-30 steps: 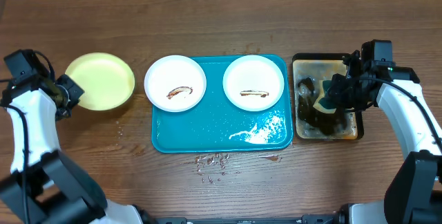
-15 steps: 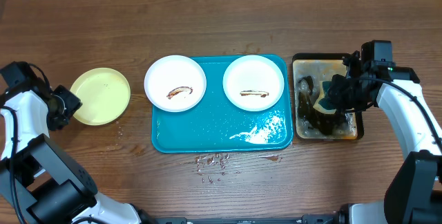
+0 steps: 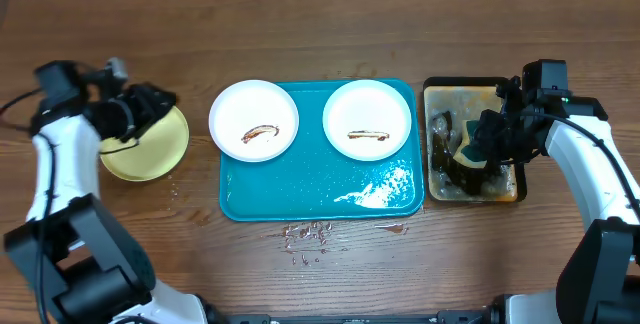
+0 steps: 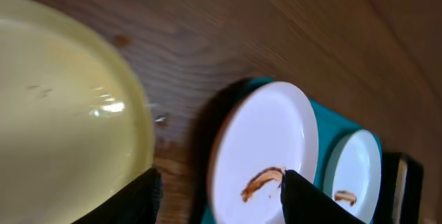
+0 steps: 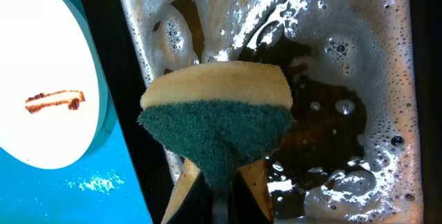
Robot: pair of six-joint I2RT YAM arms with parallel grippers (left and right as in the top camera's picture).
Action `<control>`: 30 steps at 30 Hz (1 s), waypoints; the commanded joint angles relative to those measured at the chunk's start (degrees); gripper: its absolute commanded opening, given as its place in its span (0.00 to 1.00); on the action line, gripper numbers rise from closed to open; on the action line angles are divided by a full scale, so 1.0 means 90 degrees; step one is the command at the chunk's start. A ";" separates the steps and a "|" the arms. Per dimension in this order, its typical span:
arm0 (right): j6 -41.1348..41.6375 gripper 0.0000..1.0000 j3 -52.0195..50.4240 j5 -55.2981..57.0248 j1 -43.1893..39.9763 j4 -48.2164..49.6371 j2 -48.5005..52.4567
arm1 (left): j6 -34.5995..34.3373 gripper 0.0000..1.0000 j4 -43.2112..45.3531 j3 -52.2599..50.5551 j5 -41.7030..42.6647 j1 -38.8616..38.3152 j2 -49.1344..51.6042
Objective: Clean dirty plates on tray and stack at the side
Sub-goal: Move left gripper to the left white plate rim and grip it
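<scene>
Two white plates (image 3: 254, 120) (image 3: 367, 118), each with a brown smear, sit along the far side of the teal tray (image 3: 300, 192). A pale yellow-green plate (image 3: 140, 149) lies flat on the table left of the tray. My left gripper (image 3: 152, 104) hovers open over that plate's far right edge, holding nothing. In the left wrist view the left gripper (image 4: 221, 200) spans from the yellow plate's edge across bare wood and onto the near white plate (image 4: 266, 148). My right gripper (image 5: 221, 193) is shut on a green-and-yellow sponge (image 5: 217, 120) over the black tray (image 5: 345, 79).
The black tray (image 3: 510, 192) right of the teal tray holds brown sudsy liquid. Water drops (image 3: 310, 232) lie on the wood in front of the teal tray. White foam (image 3: 375, 192) sits in the tray's near right corner.
My left gripper has opened and let go of the yellow-green plate, which now lies flat. The left gripper swung up and right over the plate's far edge. The right arm has not moved.
</scene>
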 commanded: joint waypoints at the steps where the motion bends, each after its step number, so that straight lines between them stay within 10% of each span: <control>1: -0.0056 0.04 0.0083 0.0049 0.0002 0.0024 -0.0114 | 0.0911 0.62 0.0044 0.0114 -0.0634 -0.0714 -0.0175; 14: -0.0051 0.04 0.0083 0.0063 0.0002 -0.0044 -0.0114 | 0.1404 0.73 0.1423 0.0109 -0.3786 -0.2334 -0.0075; 30: -0.0051 0.04 0.0083 0.0063 0.0002 -0.0114 -0.0114 | 0.1617 0.63 0.1564 0.0107 -0.3852 -0.2399 0.0906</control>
